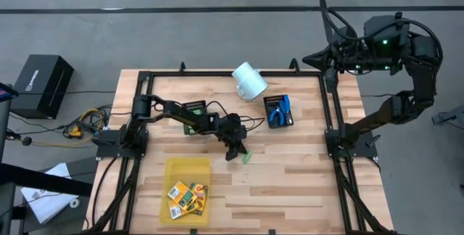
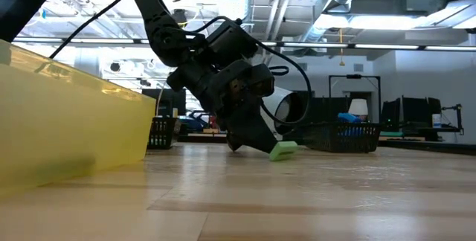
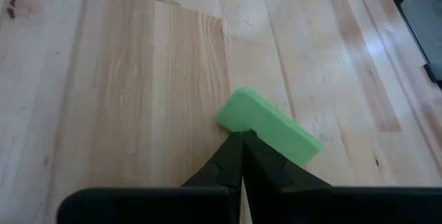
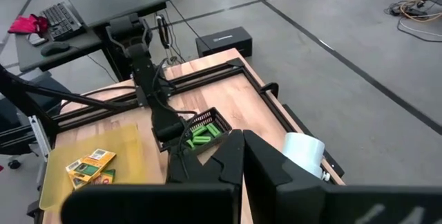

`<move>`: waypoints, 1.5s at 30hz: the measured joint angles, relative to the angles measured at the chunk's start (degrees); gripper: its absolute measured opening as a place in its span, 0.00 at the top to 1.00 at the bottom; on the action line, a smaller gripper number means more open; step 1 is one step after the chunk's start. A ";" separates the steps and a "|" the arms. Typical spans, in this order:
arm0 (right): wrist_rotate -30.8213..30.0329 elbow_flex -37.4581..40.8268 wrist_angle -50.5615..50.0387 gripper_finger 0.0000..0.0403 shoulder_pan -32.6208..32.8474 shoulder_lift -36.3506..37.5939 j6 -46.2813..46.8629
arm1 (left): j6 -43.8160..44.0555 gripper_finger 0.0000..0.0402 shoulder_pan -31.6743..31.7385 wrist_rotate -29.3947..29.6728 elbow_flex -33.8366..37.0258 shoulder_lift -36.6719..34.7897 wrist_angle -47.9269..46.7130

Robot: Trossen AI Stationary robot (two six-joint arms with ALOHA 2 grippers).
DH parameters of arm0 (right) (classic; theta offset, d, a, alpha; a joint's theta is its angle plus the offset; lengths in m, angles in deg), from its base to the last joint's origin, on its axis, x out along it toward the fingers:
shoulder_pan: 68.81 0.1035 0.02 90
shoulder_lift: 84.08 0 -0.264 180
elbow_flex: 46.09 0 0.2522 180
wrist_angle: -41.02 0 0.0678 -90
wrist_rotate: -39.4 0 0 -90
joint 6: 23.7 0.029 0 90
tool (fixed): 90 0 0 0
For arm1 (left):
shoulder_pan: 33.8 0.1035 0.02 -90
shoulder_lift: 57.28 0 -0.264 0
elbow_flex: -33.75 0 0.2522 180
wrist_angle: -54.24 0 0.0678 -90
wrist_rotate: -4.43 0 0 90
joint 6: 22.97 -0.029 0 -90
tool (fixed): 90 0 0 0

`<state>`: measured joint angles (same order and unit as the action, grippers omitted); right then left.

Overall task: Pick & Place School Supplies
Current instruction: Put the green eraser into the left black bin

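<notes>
The left tool is lowered to the wooden plank table near its middle, fingers pressed fully together with nothing between them. Their tips meet the near edge of a small light-green oblong block, which lies flat on the table and is not gripped. In the low view the block sits just beside the tool's tip.

The right tool is raised beyond the table's far right corner, fingers also fully together and empty.

Flat orange-yellow boxes with green marks lie in the yellow plastic tray. More green blocks fill one black mesh tray; blue-handled pliers rest in another. A white cylindrical cup lies tipped over.
</notes>
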<state>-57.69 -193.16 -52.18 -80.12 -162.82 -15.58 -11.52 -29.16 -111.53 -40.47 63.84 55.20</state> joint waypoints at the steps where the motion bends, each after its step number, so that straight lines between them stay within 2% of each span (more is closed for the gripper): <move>1: 0.12 0.00 0.00 1.00 0.00 0.02 -0.18 | 0.05 1.00 0.00 0.00 0.00 0.00 0.00; 13: 1.71 0.00 -0.02 1.00 0.00 0.01 -1.24 | 3.10 1.00 -0.46 0.18 0.11 -0.13 0.39; 22: 2.73 0.00 -0.02 1.00 0.00 0.02 -2.31 | 6.57 1.00 -0.82 -2.16 0.37 -1.66 4.61; 37: 2.70 0.00 -0.02 1.00 0.00 0.02 -2.70 | 6.84 1.00 -1.97 -0.20 0.17 -1.20 5.73; 45: 2.71 0.00 0.00 1.00 0.00 0.02 -3.18 | 6.36 1.00 -2.16 -0.06 -0.04 -0.48 3.26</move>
<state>-54.98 -193.16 -52.18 -80.12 -162.80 -18.76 -5.17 -31.32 -111.59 -40.52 63.36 58.45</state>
